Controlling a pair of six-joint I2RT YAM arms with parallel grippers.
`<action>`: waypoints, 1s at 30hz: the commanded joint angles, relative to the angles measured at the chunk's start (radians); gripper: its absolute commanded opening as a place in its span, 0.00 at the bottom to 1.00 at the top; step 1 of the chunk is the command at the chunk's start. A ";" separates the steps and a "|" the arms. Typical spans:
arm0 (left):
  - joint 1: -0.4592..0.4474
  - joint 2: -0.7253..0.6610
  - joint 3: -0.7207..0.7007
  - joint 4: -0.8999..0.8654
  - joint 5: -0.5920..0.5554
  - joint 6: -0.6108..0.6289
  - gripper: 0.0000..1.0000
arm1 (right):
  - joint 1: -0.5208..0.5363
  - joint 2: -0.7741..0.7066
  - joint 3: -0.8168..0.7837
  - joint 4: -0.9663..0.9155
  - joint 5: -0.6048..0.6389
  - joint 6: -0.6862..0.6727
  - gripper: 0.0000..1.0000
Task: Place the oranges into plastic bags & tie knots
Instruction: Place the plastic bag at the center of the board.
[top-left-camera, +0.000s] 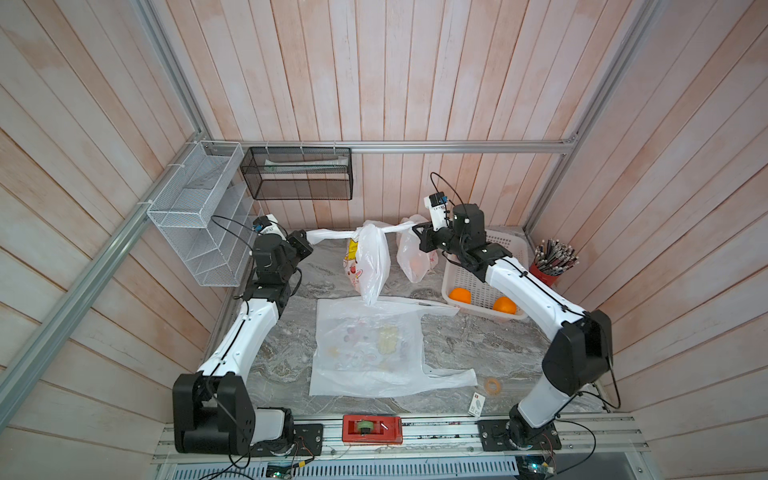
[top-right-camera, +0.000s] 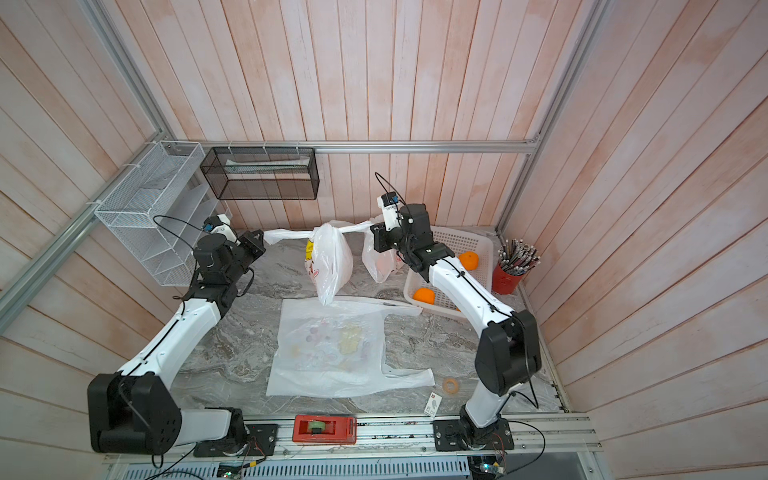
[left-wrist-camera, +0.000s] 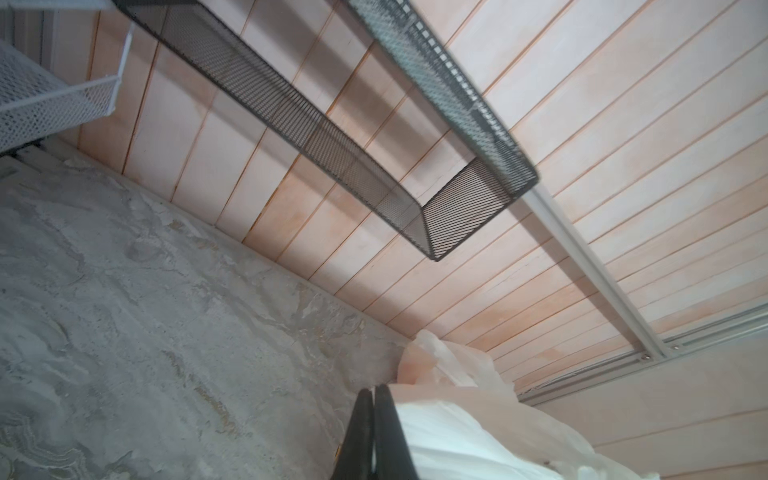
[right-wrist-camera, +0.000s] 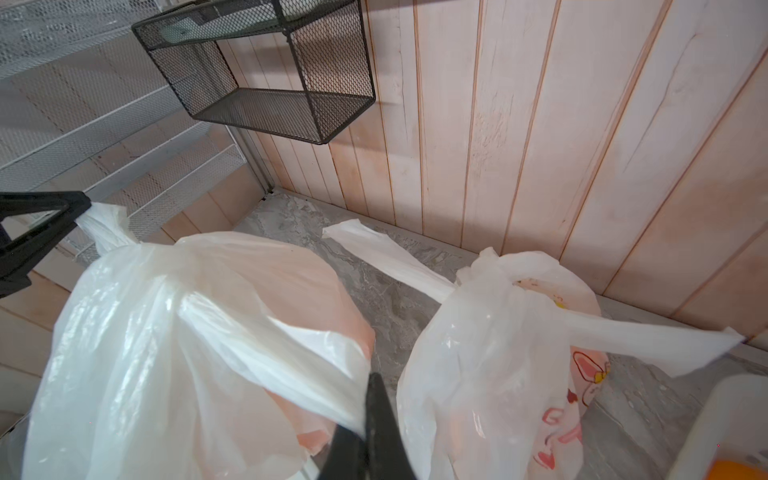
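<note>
The left tool (top-left-camera: 308, 240) and the right tool (top-left-camera: 417, 228) are both pressed tight. Each one pinches one handle strip of the same plastic bag (top-left-camera: 372, 266). The bag hangs in the air between them, above the counter (top-left-camera: 478, 349), and its two strips are pulled out straight to the sides. Where the strips meet on top of the bag there is a bunched twist (top-left-camera: 371, 227), but I cannot tell how tight it is. A soft orange colour shows through the thin plastic in the right wrist view. Just behind it, near the back wall, a second bag (top-left-camera: 415, 259) sits on the counter. It has a knot (right-wrist-camera: 488, 270) on top with loose ends sticking out. A third bag (top-left-camera: 365, 353) lies flat in the middle of the counter. Two oranges (top-left-camera: 460, 296) rest in the white basket (top-left-camera: 480, 291) under the right arm, and a top view shows one more (top-right-camera: 469, 260).
</note>
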 joint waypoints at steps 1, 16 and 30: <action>0.066 0.088 0.070 0.061 -0.066 0.017 0.00 | -0.061 0.103 0.125 0.056 0.051 0.034 0.00; 0.073 0.276 0.139 0.129 0.052 0.128 0.42 | -0.128 0.204 0.167 0.062 -0.206 0.078 0.55; 0.008 -0.268 -0.135 -0.149 -0.023 0.296 0.76 | -0.267 -0.431 -0.508 0.157 -0.163 0.164 0.88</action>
